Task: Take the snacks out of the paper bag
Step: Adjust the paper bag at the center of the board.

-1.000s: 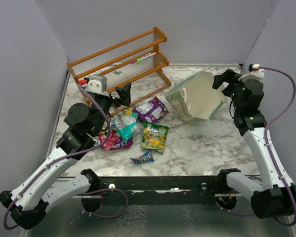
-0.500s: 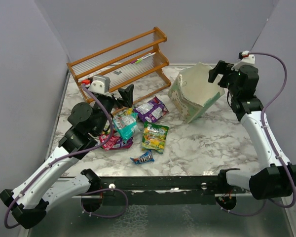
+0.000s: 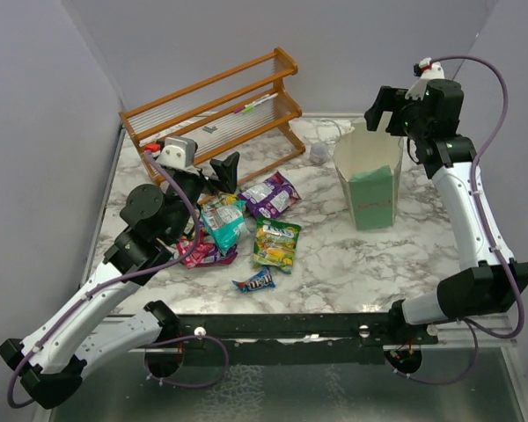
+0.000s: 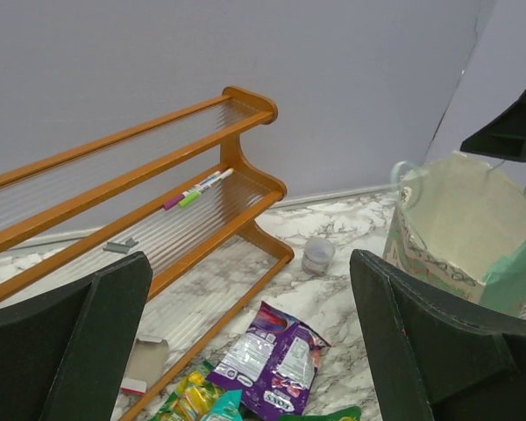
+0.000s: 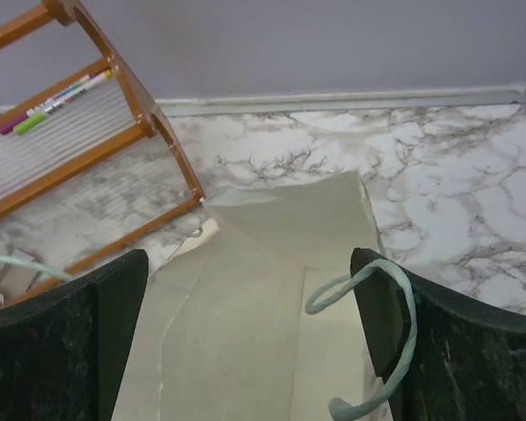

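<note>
Stands upright now instead of tipped, so keep the paper bag (image 3: 370, 189) steady on the counter (image 3: 352, 257) under the wide-open right hand (image 3: 384, 112) and peek inside for stragglers.

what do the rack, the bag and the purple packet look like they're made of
Rack: looks like varnished wood, with an orange-brown frame and a slight sheen.
Paper bag: matte paper, mint outside and cream inside, with sharp folds and creases.
Purple packet: probably plastic or foil film, since it is glossy, crinkled and catches the light.
</note>
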Motion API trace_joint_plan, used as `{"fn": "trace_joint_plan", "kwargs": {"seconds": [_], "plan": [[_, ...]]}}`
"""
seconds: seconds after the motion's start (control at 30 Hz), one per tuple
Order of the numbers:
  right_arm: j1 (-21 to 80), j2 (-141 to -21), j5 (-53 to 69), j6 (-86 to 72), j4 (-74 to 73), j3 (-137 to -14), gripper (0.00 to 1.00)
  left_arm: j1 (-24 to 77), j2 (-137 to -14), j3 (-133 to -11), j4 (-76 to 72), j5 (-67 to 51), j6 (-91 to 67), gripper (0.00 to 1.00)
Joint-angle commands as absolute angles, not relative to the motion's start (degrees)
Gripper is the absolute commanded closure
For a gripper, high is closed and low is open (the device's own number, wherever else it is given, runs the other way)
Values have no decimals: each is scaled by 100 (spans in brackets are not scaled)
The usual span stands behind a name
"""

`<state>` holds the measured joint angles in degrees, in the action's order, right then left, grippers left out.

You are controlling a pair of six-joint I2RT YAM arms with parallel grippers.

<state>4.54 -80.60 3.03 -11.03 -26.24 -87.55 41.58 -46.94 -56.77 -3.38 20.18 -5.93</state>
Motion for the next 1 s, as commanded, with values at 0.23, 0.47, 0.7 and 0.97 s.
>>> {"fn": "trace_joint_plan", "kwargs": {"seconds": [0.23,0.47,0.7,0.97], "plan": [[457,-8601,760,-905,-4146,-9612,1,4122,-5008,-5803,-295,1060,-967,1],[457,-8504,-147,-837,-4610,-9779,1,4122,-5222,-5764,-392,666,-1221,1],[457,-8542,-820,-692,-5170,-10079,1,4122,-5901,-5779,-673,-349,-1983,1],[457,-8246,-1020,-562,-4829,-9427,1,4274,-7531,-6441,-1465,-1242,-3085,1]]}}
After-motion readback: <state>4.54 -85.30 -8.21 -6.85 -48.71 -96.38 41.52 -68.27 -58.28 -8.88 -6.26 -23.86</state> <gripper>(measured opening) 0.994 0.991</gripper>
